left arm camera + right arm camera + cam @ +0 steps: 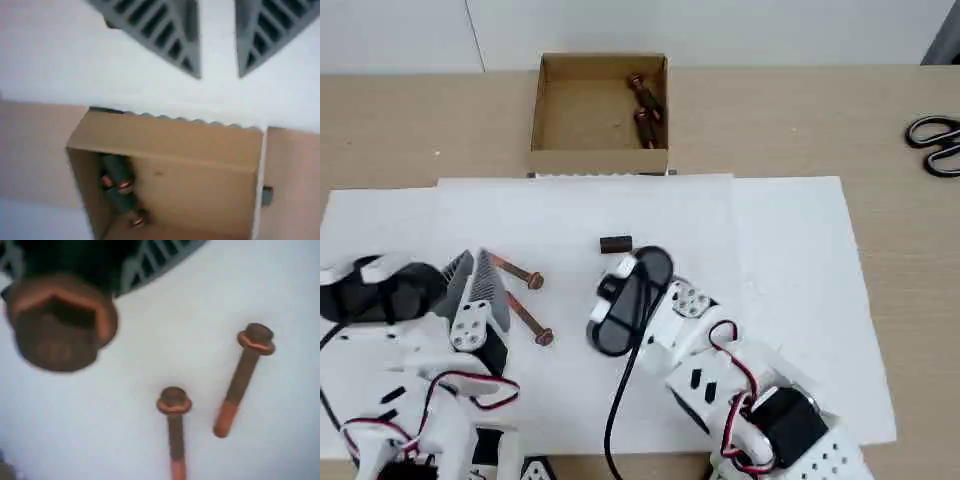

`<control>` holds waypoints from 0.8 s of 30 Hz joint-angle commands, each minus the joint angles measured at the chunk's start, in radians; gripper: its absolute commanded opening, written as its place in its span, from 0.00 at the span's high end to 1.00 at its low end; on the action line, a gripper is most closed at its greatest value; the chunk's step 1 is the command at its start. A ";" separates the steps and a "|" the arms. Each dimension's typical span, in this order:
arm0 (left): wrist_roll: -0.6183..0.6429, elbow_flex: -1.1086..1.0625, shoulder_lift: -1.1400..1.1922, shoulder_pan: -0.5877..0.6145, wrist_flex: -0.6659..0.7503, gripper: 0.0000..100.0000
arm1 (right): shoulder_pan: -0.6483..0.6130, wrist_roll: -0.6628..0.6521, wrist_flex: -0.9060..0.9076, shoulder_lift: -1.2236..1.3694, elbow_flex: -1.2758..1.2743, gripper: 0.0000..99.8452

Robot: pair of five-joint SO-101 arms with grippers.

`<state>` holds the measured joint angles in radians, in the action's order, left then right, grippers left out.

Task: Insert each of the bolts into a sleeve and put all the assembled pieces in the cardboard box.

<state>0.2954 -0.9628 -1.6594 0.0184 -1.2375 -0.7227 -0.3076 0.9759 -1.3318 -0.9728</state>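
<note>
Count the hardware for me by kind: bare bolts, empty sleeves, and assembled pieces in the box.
Bare rusty brown metal bolts: 2, both lying on the white sheet
Empty short dark cylindrical sleeve: 1
Assembled bolt-in-sleeve pieces in the brown cardboard box: 2
Total: 5

Rust-brown bolts [243, 380], tan cardboard box [600, 160], white sheet [790, 260], black sleeve [615, 244], grey slatted pincer [218, 75]
</note>
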 commanded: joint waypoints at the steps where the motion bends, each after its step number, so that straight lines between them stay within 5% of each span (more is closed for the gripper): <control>1: -0.058 -0.133 0.000 0.043 0.017 1.00 | 0.101 0.074 -0.025 -0.005 0.015 1.00; 7: -0.140 -0.367 -0.002 0.086 0.052 0.99 | 0.288 0.259 -0.042 0.091 0.040 1.00; 13: -0.170 -0.493 -0.002 0.097 0.172 0.99 | 0.314 0.367 -0.094 0.443 0.353 1.00; 24: -0.166 -0.627 -0.002 0.097 0.222 0.99 | 0.315 0.187 -0.102 1.132 1.008 1.00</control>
<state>0.1327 -1.5842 -1.6517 0.1105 -1.0441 -0.4173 -0.0637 0.9022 -0.3376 -0.1718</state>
